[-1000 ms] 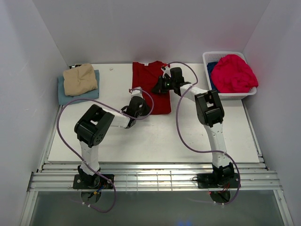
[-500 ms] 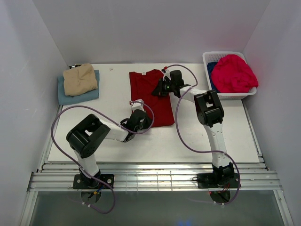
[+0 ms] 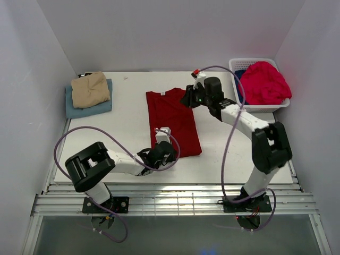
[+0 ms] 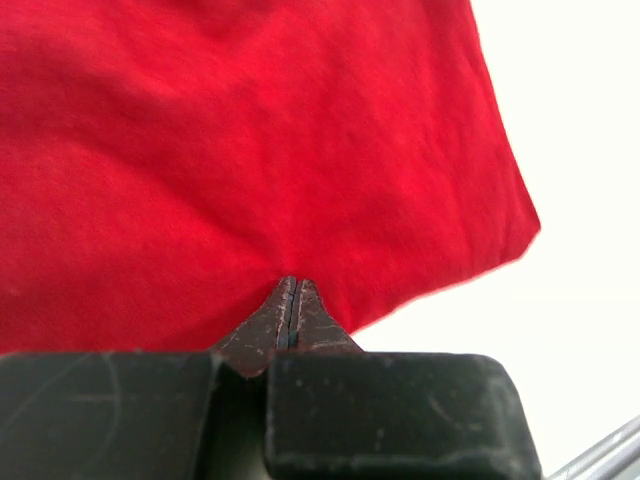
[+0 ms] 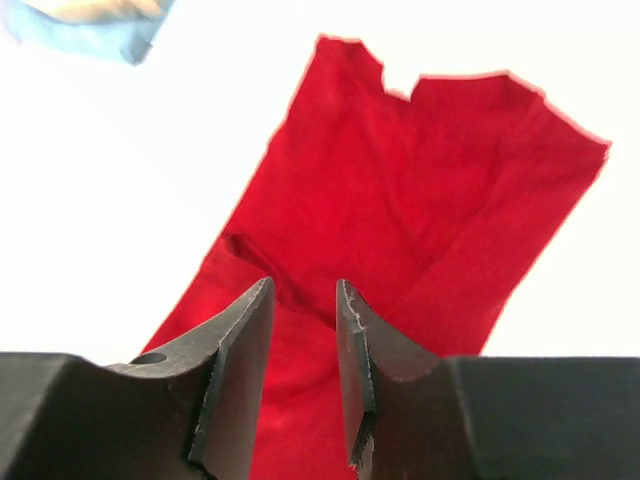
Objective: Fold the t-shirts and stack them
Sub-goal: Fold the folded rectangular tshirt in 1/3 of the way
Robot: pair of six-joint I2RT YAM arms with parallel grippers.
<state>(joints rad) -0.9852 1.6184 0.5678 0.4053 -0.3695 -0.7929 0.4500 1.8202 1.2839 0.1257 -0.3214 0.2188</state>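
Note:
A dark red t-shirt (image 3: 172,119) lies flat and lengthwise on the middle of the white table, collar to the far side. My left gripper (image 3: 167,152) is at its near hem, jaws pressed together on the cloth edge (image 4: 290,285). My right gripper (image 3: 187,99) hovers open over the shirt's far right shoulder, with nothing between its fingers; the shirt (image 5: 400,200) lies spread below it. A tan t-shirt (image 3: 90,89) sits folded on a light blue one (image 3: 87,108) at the far left. A bright pinkish-red t-shirt (image 3: 264,82) and a deep blue one (image 3: 240,78) fill the basket.
The white lattice basket (image 3: 260,108) stands at the far right corner, close to my right arm's elbow. White walls close in the table on three sides. Metal rails run along the near edge (image 3: 175,194). Bare tabletop (image 3: 127,133) lies between the stack and the red shirt.
My left gripper has pulled the red shirt's hem toward the near edge, stretching it out. My right gripper has opened, let go of the shoulder and lifted back to the right.

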